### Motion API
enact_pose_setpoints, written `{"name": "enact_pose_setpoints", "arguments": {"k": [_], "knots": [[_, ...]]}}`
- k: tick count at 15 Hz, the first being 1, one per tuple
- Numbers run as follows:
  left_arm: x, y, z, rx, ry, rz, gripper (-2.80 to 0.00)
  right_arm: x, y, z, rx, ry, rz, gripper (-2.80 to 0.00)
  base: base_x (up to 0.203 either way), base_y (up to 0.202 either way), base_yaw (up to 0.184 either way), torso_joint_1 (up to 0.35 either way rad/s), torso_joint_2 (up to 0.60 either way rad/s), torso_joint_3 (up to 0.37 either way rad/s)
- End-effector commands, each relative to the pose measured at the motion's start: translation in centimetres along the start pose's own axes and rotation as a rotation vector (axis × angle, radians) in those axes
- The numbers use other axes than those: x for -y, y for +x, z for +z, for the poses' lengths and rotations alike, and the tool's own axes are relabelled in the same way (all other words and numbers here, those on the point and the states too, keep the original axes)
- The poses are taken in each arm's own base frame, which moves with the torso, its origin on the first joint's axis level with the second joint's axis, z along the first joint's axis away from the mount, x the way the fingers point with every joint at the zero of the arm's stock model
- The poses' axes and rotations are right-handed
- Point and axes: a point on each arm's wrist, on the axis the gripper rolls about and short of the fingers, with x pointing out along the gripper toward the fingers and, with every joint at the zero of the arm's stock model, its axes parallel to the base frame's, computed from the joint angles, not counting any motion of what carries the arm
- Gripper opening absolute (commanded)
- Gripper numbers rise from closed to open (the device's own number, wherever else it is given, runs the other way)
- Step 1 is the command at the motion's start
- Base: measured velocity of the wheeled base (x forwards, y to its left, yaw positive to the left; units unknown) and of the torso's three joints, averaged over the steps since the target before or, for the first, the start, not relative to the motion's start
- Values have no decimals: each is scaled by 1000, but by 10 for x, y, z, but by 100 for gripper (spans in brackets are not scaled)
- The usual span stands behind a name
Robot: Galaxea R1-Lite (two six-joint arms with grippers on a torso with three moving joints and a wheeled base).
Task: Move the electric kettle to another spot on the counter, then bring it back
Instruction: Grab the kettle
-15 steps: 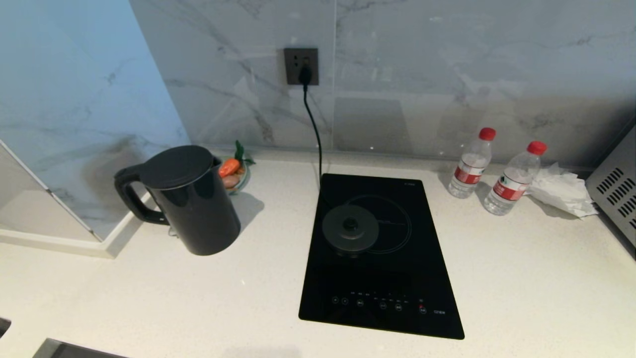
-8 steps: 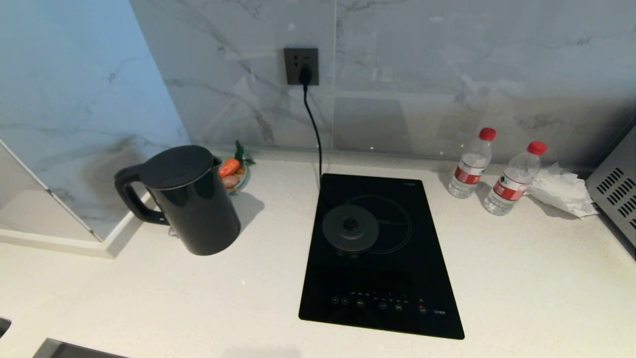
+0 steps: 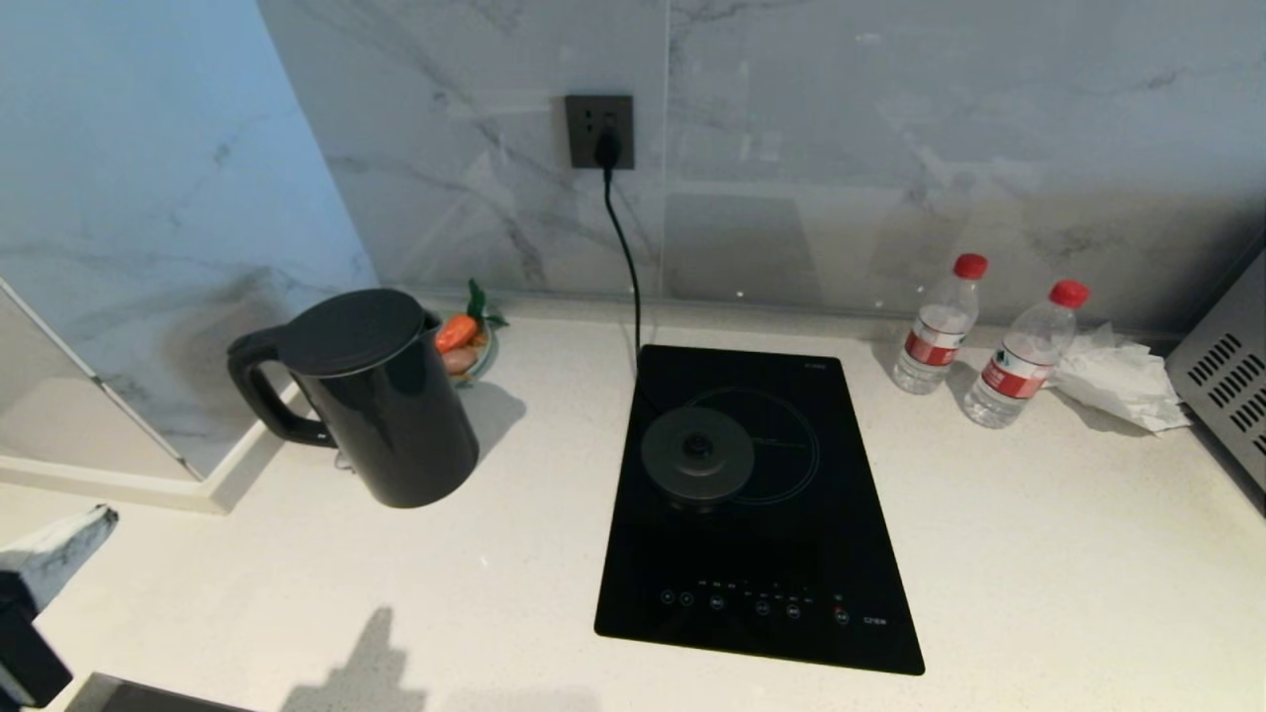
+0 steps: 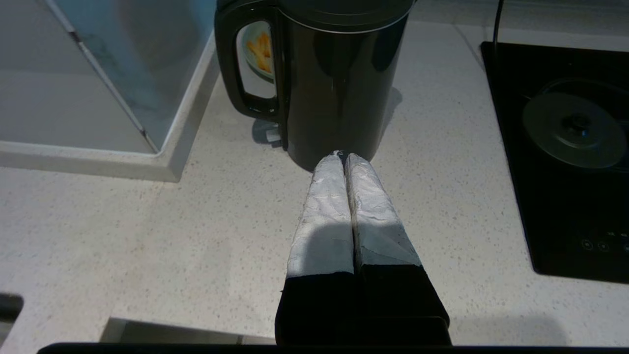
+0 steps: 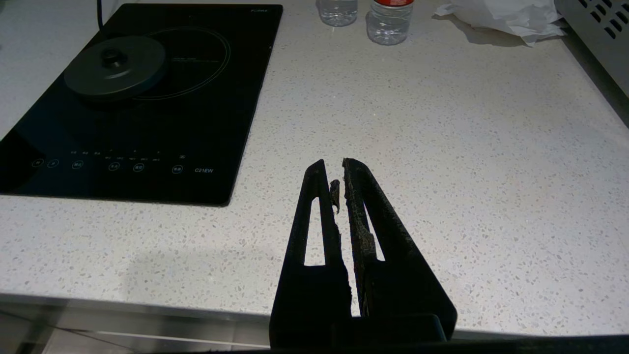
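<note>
Marble-look wall panels (image 3: 890, 148) are seen behind the counter (image 3: 1039, 554), a white speckled stone top, with a dark wall socket (image 3: 599, 131) that a black cord (image 3: 625, 247) is plugged into. So, the electric kettle (image 3: 381, 396) is parked on the counter's left side, upright, lid on, handle turned toward the left wall, not lifted by anything. A small bowl with something orange in it (image 3: 465, 346) is tucked just behind it.

To the kettle's right, a black glass cooktop (image 3: 762, 574) is set into the counter, and the round power base (image 3: 698, 455) is sat on top of it, well apart from the kettle. Further right, two water bottles with red caps (image 3: 1024, 356) are stood near the wall, with crumpled white tissue (image 3: 1118, 381) beside them and a grey vented appliance (image 3: 1231, 381) at the edge.

The left gripper (image 4: 342, 155) is seen low at the head view's left edge, above the counter's front; its taped fingers (image 4: 324, 206) are pressed together with nothing between them, tips pointed at the kettle's base. It has no contact with the kettle.

The right gripper (image 5: 330, 167) is parked over the counter's front right part, clenched too, nothing gripped.
</note>
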Motion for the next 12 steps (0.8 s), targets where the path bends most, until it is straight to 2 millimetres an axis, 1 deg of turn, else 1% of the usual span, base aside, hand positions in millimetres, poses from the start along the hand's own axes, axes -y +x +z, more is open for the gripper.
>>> {"name": "enact_pose_setpoints", "arguments": {"k": [1, 4, 7, 9, 10, 12], "knots": [[1, 57, -9, -147, 0, -12, -280, 0, 0, 0, 1, 0, -1, -280, 0, 0, 0, 0, 0, 0], [4, 109, -18, -144, 8, 6, -280, 0, 0, 0, 1, 0, 0, -280, 0, 0, 0, 0, 0, 0], [6, 144, -32, -110, 11, 15, -280, 0, 0, 0, 0, 0, -1, -280, 0, 0, 0, 0, 0, 0], [6, 158, -39, -86, 13, 18, -280, 0, 0, 0, 1, 0, 0, -280, 0, 0, 0, 0, 0, 0], [5, 160, -38, -47, 13, 22, -280, 0, 0, 0, 0, 0, -1, -280, 0, 0, 0, 0, 0, 0], [-5, 159, -40, -33, 19, 59, -280, 0, 0, 0, 1, 0, -1, -280, 0, 0, 0, 0, 0, 0]]}}
